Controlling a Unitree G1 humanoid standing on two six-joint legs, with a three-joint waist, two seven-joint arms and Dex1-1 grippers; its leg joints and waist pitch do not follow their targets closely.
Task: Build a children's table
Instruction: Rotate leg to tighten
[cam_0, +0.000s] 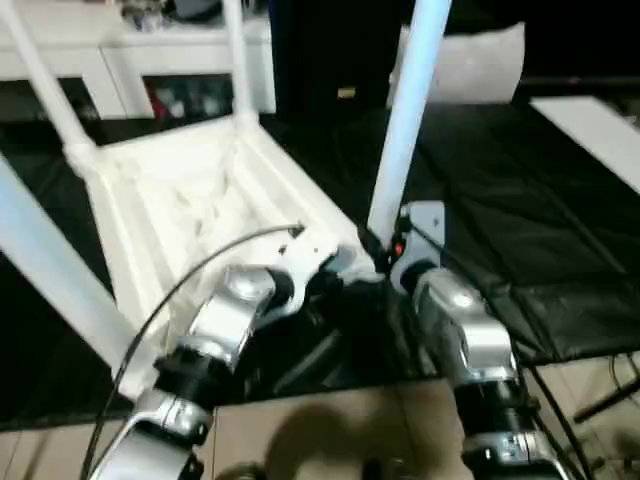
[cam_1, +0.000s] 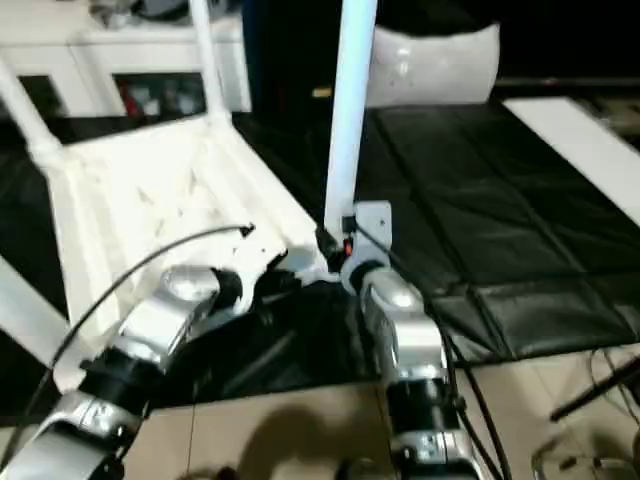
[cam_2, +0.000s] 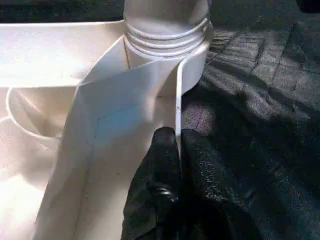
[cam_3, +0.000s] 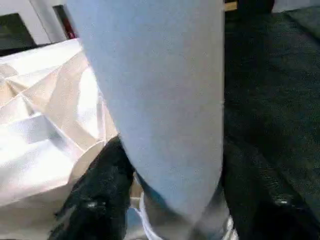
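Observation:
The white children's table top (cam_0: 190, 200) lies upside down on a black mat, ribbed underside up. Legs stand in its corners: two at the far side (cam_0: 45, 85) (cam_0: 236, 60), one at the near left (cam_0: 50, 270), and one at the near right (cam_0: 405, 120). My right gripper (cam_0: 385, 255) is shut on the near-right leg just above its socket; in the right wrist view the leg (cam_3: 160, 100) sits between black fingers (cam_3: 100, 195). My left gripper (cam_2: 177, 137) pinches the top's thin rim wall (cam_2: 177, 100) beside that threaded leg base (cam_2: 167, 30).
A white cabinet with glass doors (cam_0: 130, 60) stands behind the table top. A flat white board (cam_0: 600, 130) lies at the right on the black mat (cam_0: 520, 230). A white bag (cam_0: 480, 60) sits at the back. Tan floor (cam_0: 330, 430) lies nearest me.

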